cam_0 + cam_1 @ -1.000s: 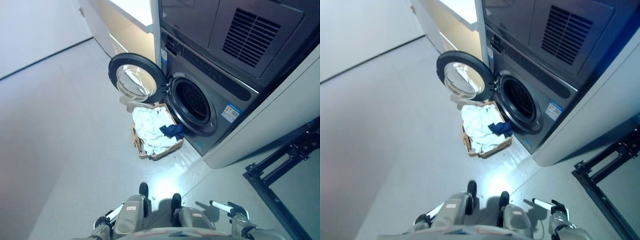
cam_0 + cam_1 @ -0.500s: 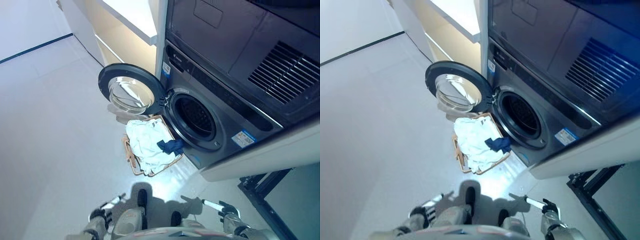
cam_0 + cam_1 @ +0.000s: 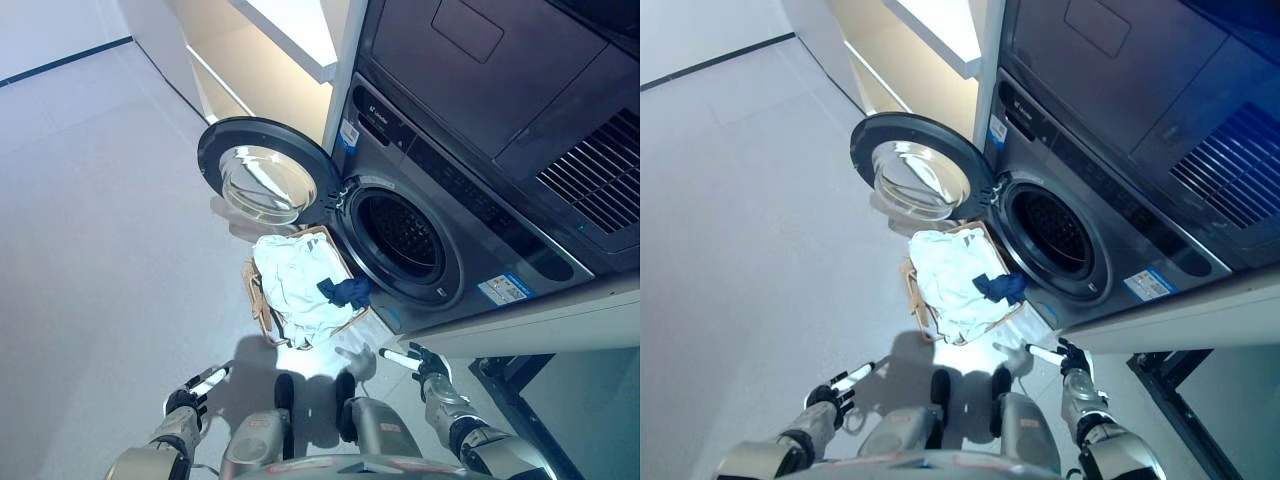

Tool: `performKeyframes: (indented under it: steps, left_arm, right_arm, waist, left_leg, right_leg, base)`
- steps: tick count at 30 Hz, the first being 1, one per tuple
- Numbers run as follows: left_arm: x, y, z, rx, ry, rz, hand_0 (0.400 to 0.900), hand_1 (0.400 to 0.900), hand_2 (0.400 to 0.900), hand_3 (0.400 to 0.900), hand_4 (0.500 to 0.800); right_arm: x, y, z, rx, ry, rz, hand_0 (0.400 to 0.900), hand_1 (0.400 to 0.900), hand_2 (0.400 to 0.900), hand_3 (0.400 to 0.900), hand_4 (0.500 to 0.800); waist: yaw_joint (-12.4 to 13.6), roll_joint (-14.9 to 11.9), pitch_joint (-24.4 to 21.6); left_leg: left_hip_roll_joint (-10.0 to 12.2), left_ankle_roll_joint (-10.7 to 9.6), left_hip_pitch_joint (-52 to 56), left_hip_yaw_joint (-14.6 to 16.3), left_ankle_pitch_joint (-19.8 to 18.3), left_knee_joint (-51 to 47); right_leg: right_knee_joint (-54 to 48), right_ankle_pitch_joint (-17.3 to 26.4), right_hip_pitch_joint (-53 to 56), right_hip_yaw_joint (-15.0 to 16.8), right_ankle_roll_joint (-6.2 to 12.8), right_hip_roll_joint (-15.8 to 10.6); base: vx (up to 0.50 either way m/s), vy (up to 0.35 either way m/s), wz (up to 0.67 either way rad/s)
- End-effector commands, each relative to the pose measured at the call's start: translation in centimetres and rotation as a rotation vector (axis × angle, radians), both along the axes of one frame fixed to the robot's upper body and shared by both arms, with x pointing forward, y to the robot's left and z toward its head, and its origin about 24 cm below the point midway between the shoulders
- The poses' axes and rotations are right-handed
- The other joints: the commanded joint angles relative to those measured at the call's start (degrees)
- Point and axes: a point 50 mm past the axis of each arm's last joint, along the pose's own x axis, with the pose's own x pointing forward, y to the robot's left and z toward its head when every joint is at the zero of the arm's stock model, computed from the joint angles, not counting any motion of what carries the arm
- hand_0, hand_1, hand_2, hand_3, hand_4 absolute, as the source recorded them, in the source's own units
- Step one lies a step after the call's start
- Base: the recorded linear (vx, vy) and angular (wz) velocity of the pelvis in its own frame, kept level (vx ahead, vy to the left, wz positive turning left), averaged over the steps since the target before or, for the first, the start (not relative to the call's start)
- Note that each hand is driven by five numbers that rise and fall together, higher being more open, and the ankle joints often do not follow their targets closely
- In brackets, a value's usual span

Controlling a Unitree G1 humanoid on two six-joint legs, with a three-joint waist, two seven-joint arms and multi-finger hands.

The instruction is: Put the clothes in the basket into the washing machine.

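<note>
Basically a setup frame, nothing grasped yet. Washing machine (image 3: 450, 240) stands with its round door (image 3: 262, 178) swung fully open to the left, drum opening (image 3: 400, 235) exposed and dark inside, so loading is unobstructed. Wicker basket (image 3: 258, 312) sits on the floor (image 3: 110, 250) right below the drum mouth, just beside the machine's front and under the open door's lower edge; likely parked there so clothes only need a short lift up and in. Basket is full: white clothes (image 3: 290, 285) heaped across it, a dark blue garment (image 3: 346, 291) on the heap at the basket edge nearest the drum. Nothing visible in the drum, so task looks not started. Left hand (image 3: 832, 398) is low by the bottom edge of the view, well apart from the basket, fingers loosely extended with a white tip pointing out, holding and touching nothing. Right hand (image 3: 425, 364) is raised a bit further forward, near the machine's lower front corner and near the basket's close end but not touching either; fingers relaxed and straightish, white-tipped finger pointing toward the basket, empty. Judgement: next is reaching forward and down into the heap, the blue garment being the nearest easy pick.
</note>
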Motion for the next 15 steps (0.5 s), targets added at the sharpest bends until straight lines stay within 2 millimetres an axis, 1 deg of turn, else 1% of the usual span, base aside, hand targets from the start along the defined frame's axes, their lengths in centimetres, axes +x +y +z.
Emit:
performKeyframes:
  steps: [1, 2, 4, 6, 9, 12, 13, 14, 15]
  left_arm:
    - [0.5, 0.0, 0.2, 0.015, -0.023, 0.017, 0.900, 0.900, 0.900, 0.900, 0.800]
    - [0.6, -0.2, 0.2, 0.010, -0.032, 0.022, 0.900, 0.900, 0.900, 0.900, 0.800]
    - [0.3, -0.8, -0.1, -0.007, -0.022, 0.033, 0.900, 0.900, 0.900, 0.900, 0.800]
    - [0.0, -1.5, -0.4, -0.028, -0.013, 0.036, 0.900, 0.900, 0.900, 0.900, 0.800]
    - [0.3, -2.6, -0.5, -0.052, -0.027, 0.044, 0.900, 0.900, 0.900, 0.900, 0.800]
    - [0.9, -3.5, -0.5, -0.061, -0.049, 0.022, 0.900, 0.900, 0.900, 0.900, 0.800]
    - [1.1, -3.7, -0.4, -0.064, -0.060, 0.021, 0.900, 0.900, 0.900, 0.900, 0.800]
    - [1.6, -3.9, -0.3, -0.062, -0.074, 0.010, 0.900, 0.900, 0.900, 0.900, 0.800]
    - [2.0, -4.2, -0.2, -0.067, -0.085, -0.011, 0.900, 0.900, 0.900, 0.900, 0.800]
  right_arm:
    - [2.6, -0.8, 2.0, -0.083, -0.122, 0.055, 0.900, 0.900, 0.900, 0.900, 0.800]
    - [3.0, -0.6, 2.3, -0.100, -0.131, 0.093, 0.900, 0.900, 0.900, 0.900, 0.800]
    - [3.9, -0.5, 2.9, -0.143, -0.149, 0.153, 0.900, 0.900, 0.900, 0.900, 0.800]
    - [4.7, -0.7, 3.6, -0.194, -0.174, 0.200, 0.900, 0.900, 0.900, 0.900, 0.800]
    - [6.2, -0.9, 4.8, -0.273, -0.213, 0.249, 0.900, 0.900, 0.900, 0.900, 0.800]
    - [9.0, -0.6, 7.6, -0.389, -0.313, 0.374, 0.900, 0.900, 0.900, 0.900, 0.800]
    - [9.4, -0.9, 8.2, -0.411, -0.332, 0.383, 0.900, 0.900, 0.900, 0.900, 0.800]
    - [10.1, -1.1, 9.0, -0.443, -0.360, 0.401, 0.900, 0.900, 0.900, 0.900, 0.800]
    - [10.7, -1.4, 9.8, -0.465, -0.379, 0.415, 0.900, 0.900, 0.900, 0.900, 0.800]
  waist:
    - [-0.9, 0.5, 2.1]
    - [-0.7, 0.7, 2.2]
    - [-0.6, 1.3, 2.2]
    - [-0.9, 1.8, 2.6]
    - [-1.2, 2.8, 3.4]
    - [-1.4, 3.8, 4.3]
    - [-1.6, 4.1, 4.6]
    - [-1.8, 4.4, 5.0]
    - [-2.1, 4.7, 5.6]
  left_leg:
    - [-0.8, -4.7, -0.5, -3.3, -6.3, 2.7]
    - [-0.7, -5.0, -0.7, -3.5, -6.0, 2.3]
    - [0.0, -5.6, -1.1, -3.8, -5.4, 1.2]
    - [0.7, -6.4, -1.7, -4.6, -4.8, 1.0]
    - [1.5, -7.3, -2.7, -5.8, -4.0, 0.7]
    - [2.0, -7.9, -3.5, -6.2, -3.9, 1.2]
    - [1.9, -8.0, -3.7, -5.8, -3.9, 1.5]
    - [2.0, -8.0, -4.4, -4.1, -3.6, 2.0]
    - [2.3, -8.2, -5.3, -1.8, -3.3, 2.3]
  right_leg:
    - [-0.5, 5.4, 0.3, 3.0, 0.24, 1.2]
    - [-0.1, 5.7, 0.0, 2.6, -0.07, 1.2]
    - [0.7, 5.4, -0.7, 1.2, -0.64, 1.2]
    - [1.8, 4.4, -1.4, 0.2, -1.16, 1.6]
    - [4.0, 2.5, -2.6, -1.7, -1.90, 1.8]
    - [6.5, 0.8, -3.7, -3.4, -2.41, 1.8]
    - [7.1, 0.5, -3.9, -3.9, -2.44, 1.6]
    - [7.7, 0.2, -4.0, -4.8, -2.53, 1.1]
    - [8.3, -0.2, -4.4, -5.6, -2.65, 0.6]
  base:
    - [0.09, -0.234, 0.30]
    - [0.06, -0.242, 0.23]
    - [0.08, -0.281, 0.22]
    - [0.09, -0.305, 0.34]
    - [0.07, -0.255, 0.41]
    - [0.08, -0.200, 0.39]
    - [0.06, -0.155, 0.62]
    - [0.01, -0.119, 0.77]
    - [-0.02, -0.104, 0.78]
